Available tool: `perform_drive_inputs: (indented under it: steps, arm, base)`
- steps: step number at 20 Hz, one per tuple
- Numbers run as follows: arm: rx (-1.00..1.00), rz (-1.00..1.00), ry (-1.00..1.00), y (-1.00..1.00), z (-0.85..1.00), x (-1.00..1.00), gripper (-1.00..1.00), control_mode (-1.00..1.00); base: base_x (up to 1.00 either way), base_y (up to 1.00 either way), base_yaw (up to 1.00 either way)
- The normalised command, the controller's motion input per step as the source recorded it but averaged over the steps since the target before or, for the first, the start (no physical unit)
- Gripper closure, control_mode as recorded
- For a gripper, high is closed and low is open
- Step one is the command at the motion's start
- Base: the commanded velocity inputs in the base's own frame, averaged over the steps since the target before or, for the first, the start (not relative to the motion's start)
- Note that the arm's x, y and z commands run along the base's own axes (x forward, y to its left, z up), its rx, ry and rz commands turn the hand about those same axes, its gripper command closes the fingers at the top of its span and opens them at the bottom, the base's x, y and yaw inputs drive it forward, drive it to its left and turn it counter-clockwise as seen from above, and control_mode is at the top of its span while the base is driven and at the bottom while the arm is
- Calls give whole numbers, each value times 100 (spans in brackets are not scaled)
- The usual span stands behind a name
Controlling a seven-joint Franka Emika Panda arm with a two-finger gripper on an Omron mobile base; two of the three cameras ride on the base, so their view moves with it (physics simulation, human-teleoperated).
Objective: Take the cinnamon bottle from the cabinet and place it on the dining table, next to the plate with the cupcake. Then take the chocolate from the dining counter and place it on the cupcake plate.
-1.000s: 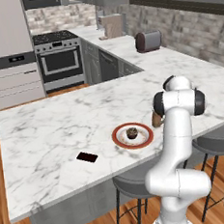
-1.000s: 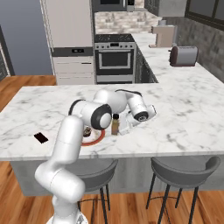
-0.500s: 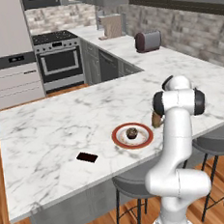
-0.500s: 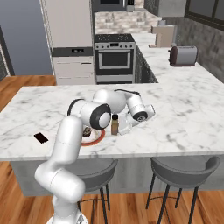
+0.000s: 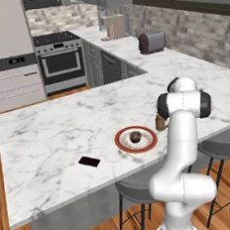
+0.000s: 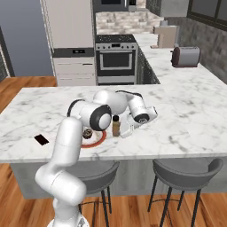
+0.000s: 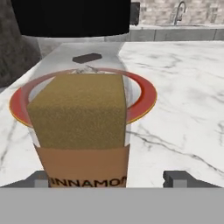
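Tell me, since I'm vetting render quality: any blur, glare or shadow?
Hand view: the cinnamon bottle looms soft-edged, the plate showing through its clear shoulders. Left base view: flat, even light, no glare on the dining table. Right base view: faint shadow beside the bottle.

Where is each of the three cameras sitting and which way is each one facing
Left base view: behind the arm's left, looking forward and down at the dining table; white arm rises lower right.
Right base view: behind its right, facing the same table; arm rises lower left, gripper beside the cinnamon bottle.
Hand view: on the hand, facing the bottle with the plate behind; finger tips at bottom.
Shared: bottle, plate, chocolate.
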Motion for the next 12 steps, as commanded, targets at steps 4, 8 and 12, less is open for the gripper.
perform_drive_inputs:
  steps: [4, 8, 12]
  arm:
    - [0, 4, -4, -1, 0, 0, -100, -100]
    - [0, 6, 0, -27, 0, -1, -100, -100]
    - [10, 10, 0, -43, 0, -1, -100, -100]
  base:
    - [0, 0, 0]
    - [0, 0, 0]
    - [0, 0, 0]
